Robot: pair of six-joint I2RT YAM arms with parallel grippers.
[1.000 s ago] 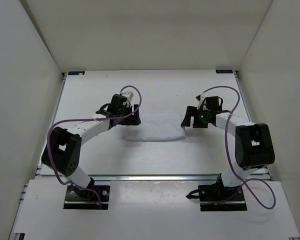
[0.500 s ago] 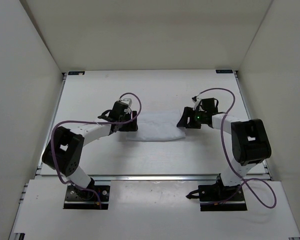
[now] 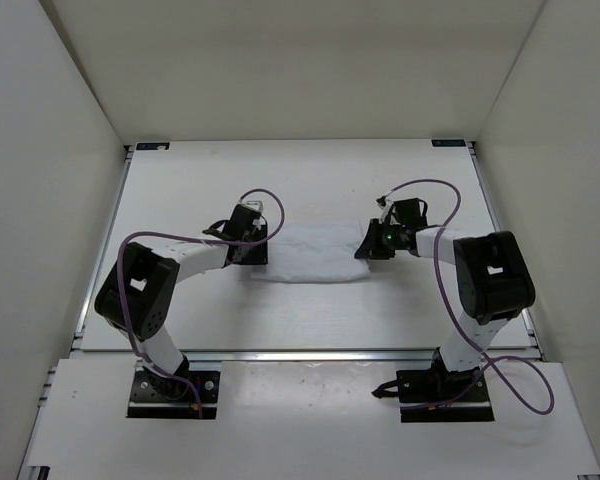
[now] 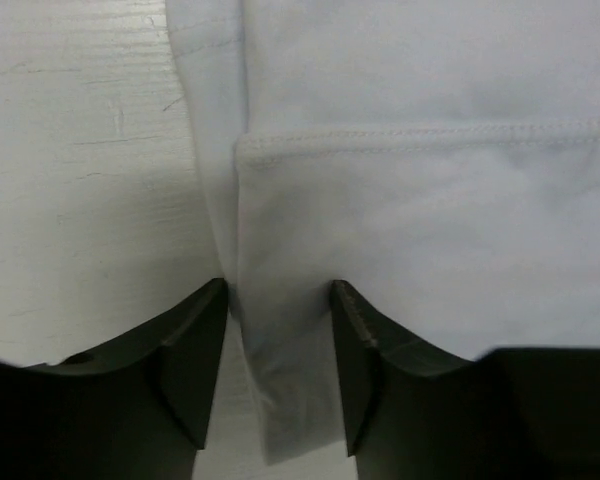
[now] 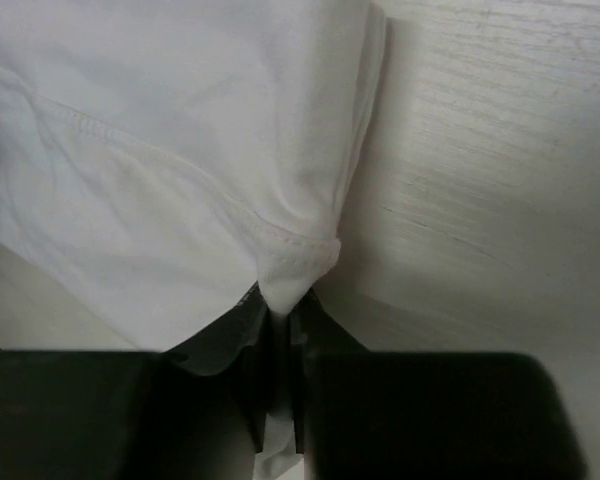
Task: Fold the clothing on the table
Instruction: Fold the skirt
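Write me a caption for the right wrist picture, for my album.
Right gripper pinched shut on a hemmed corner of the white clothing, which lies on the table.

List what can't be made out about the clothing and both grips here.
Top view: the clothing is too small and folded up to tell its type; black wrist housings hide both grips.
Left wrist view: left gripper straddles the edge; whether its fingers press the fabric is unclear.
Right wrist view: right gripper hides how much of the pinched corner it holds.
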